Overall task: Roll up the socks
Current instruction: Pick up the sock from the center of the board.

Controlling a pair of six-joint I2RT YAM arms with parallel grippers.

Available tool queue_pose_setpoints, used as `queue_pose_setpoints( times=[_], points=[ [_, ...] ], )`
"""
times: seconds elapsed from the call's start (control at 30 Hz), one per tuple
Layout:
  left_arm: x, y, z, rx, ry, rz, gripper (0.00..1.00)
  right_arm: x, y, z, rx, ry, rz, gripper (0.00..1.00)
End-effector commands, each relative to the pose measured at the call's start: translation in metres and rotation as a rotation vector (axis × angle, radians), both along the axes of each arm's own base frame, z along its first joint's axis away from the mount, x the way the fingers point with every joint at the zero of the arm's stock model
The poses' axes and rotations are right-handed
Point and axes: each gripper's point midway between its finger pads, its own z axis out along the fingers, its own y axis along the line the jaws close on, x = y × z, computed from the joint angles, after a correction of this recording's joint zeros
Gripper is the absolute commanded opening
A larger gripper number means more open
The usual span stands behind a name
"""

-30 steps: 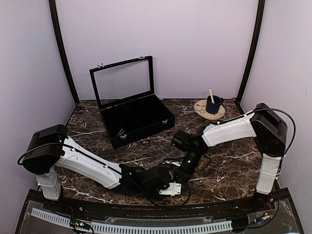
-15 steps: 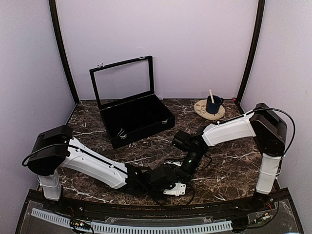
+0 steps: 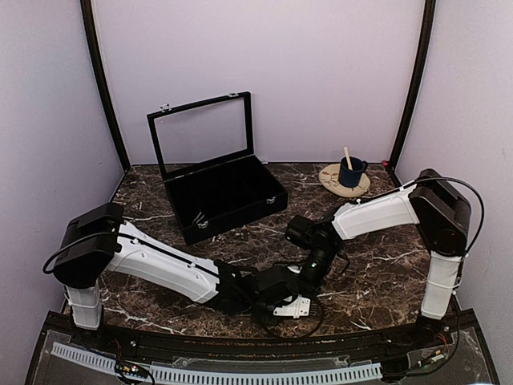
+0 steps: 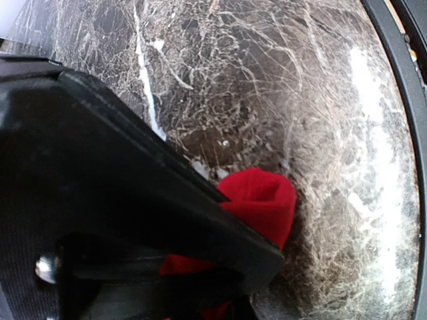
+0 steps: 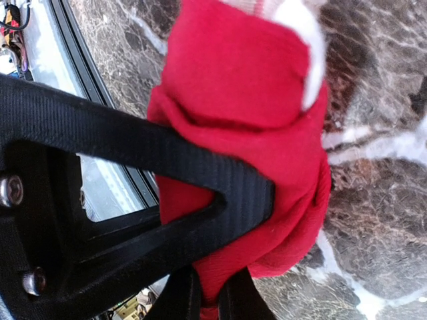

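The red socks show only in the wrist views. In the right wrist view the socks (image 5: 240, 100) are a bunched red bundle with a white mark at the top, lying on the marble. My right gripper (image 5: 207, 297) is shut on their lower end, with red fabric pinched between the fingers. In the left wrist view a rolled red end (image 4: 265, 203) sticks out past my left gripper (image 4: 223, 280), which is shut on red fabric. In the top view the left gripper (image 3: 282, 293) and right gripper (image 3: 309, 275) meet near the table's front and hide the socks.
An open black case (image 3: 224, 199) with its lid raised stands at the back left. A blue mug (image 3: 350, 171) with a wooden stick sits on a round wooden coaster (image 3: 334, 186) at the back right. The black front rail (image 3: 240, 343) runs close in front of the grippers.
My left arm has slid to the right along the table's front, closer to the right gripper. The right arm has barely moved.
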Motion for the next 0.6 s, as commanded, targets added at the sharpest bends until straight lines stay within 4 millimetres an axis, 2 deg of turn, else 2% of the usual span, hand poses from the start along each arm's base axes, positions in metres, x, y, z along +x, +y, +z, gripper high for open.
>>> queue_pose_setpoints(
  times=[0.0, 0.17, 0.23, 0.4, 0.57],
  points=[
    [-0.022, 0.073, -0.083, 0.302, 0.227, 0.061, 0.00, 0.002, 0.015, 0.010, 0.063, -0.010, 0.013, 0.00],
    [-0.023, 0.078, -0.082, 0.299, 0.296, 0.131, 0.00, 0.009, 0.011, 0.012, 0.046, -0.044, -0.019, 0.27],
    [-0.024, 0.077, -0.079, 0.296, 0.326, 0.147, 0.00, 0.012, 0.008, 0.012, 0.042, -0.055, -0.037, 0.33],
    [-0.022, 0.077, -0.072, 0.283, 0.371, 0.199, 0.00, 0.023, -0.004, 0.013, 0.033, -0.086, -0.105, 0.39],
    [-0.015, 0.076, -0.059, 0.246, 0.436, 0.276, 0.00, 0.040, -0.012, 0.026, 0.058, -0.130, -0.194, 0.43]
  ],
)
